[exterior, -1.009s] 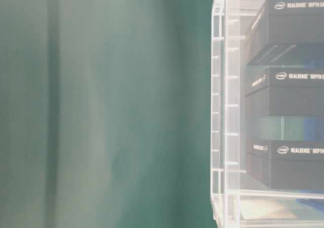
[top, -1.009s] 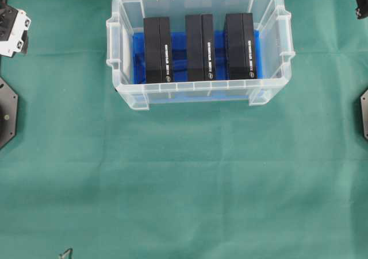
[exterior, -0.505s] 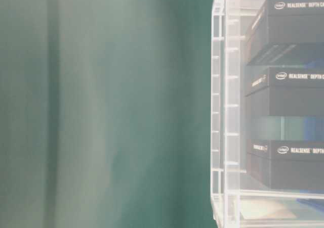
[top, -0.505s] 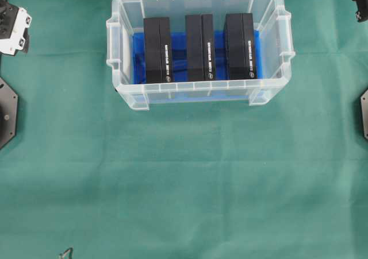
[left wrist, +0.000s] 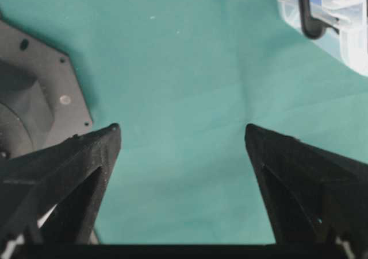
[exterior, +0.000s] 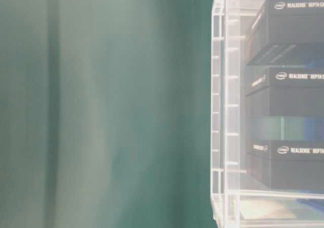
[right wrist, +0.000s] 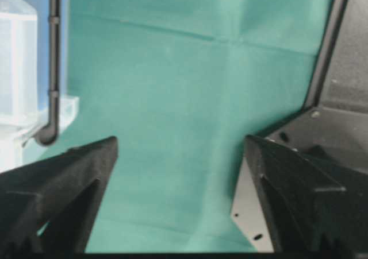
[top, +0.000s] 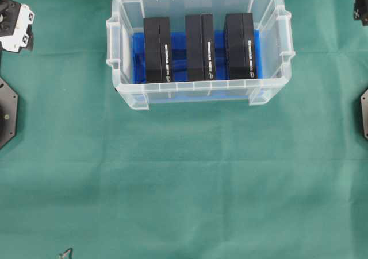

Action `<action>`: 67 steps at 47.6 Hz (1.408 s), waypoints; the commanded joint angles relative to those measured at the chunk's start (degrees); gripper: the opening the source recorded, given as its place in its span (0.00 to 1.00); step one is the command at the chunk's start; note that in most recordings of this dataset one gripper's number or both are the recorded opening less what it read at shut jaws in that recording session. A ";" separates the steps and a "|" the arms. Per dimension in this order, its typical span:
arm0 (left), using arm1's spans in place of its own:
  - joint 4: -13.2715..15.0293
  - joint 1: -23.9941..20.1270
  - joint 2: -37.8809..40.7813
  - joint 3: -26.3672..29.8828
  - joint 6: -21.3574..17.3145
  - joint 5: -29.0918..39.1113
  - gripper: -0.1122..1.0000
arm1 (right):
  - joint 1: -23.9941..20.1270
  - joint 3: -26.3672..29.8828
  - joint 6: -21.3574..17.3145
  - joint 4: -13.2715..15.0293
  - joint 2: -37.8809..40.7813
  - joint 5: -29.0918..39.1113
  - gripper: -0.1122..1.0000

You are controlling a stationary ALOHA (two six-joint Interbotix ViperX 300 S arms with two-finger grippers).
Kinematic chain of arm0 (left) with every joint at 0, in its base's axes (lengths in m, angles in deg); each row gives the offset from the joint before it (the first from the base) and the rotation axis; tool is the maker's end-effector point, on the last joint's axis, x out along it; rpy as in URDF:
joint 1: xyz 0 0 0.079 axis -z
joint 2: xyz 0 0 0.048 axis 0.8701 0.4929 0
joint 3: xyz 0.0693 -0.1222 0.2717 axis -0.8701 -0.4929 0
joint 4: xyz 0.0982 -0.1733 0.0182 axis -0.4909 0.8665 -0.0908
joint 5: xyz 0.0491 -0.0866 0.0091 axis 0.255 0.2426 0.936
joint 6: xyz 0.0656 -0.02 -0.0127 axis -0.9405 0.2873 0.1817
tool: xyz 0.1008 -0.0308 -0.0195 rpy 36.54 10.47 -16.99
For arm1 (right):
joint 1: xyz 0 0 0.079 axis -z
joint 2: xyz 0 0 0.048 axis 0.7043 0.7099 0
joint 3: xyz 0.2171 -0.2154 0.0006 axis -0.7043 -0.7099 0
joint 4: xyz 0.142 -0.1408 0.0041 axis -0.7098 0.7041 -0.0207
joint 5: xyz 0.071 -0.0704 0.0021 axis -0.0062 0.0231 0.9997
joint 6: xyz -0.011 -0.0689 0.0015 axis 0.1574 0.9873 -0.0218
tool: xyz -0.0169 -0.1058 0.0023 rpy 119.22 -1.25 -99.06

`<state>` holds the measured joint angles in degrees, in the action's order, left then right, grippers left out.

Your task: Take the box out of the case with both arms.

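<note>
Left gripper point(left wrist: 183, 134) jaws wide apart, empty, over green cloth point(top: 184, 184). Right gripper point(right wrist: 181, 145) jaws likewise spread, holding nothing. Case point(top: 118, 58) near cloth's far edge, three black boxes point(top: 199, 39) inside.

left gripper point(top: 14, 18): overhead view, 9 o'clock edge cuts it; only a white block and some black frame show
right gripper point(top: 360, 3): overhead, a black scrap at the 2 o'clock corner, rest out of frame
case point(exterior: 225, 106): table-level view, cut by the 3 o'clock edge, soft focus
boxes point(exterior: 298, 89): table-level, right ends cropped, label print cut mid-word
box print point(top: 168, 64): overhead, white lettering too small to read
green cloth point(exterior: 101, 106): table-level, blurred
</note>
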<state>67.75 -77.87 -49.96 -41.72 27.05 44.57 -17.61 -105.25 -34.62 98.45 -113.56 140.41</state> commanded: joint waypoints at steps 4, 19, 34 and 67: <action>0.00 -0.18 -0.18 0.97 0.09 -0.35 0.86 | 0.09 0.53 -2.20 0.09 -0.53 -0.26 0.95; 0.00 0.09 -1.85 -0.09 0.35 -1.14 0.86 | 0.18 0.35 -3.25 0.09 -0.97 3.87 0.94; 0.35 0.09 1.49 1.58 2.37 0.44 0.86 | 0.09 0.62 -3.34 -0.53 0.18 3.87 0.94; 0.35 0.70 14.33 12.13 4.57 2.20 0.86 | -0.44 7.56 -3.60 -3.16 10.55 -1.14 0.94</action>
<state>68.19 -77.43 -36.69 -32.49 31.45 46.76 -17.61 -100.50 -38.13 95.55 -104.33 140.23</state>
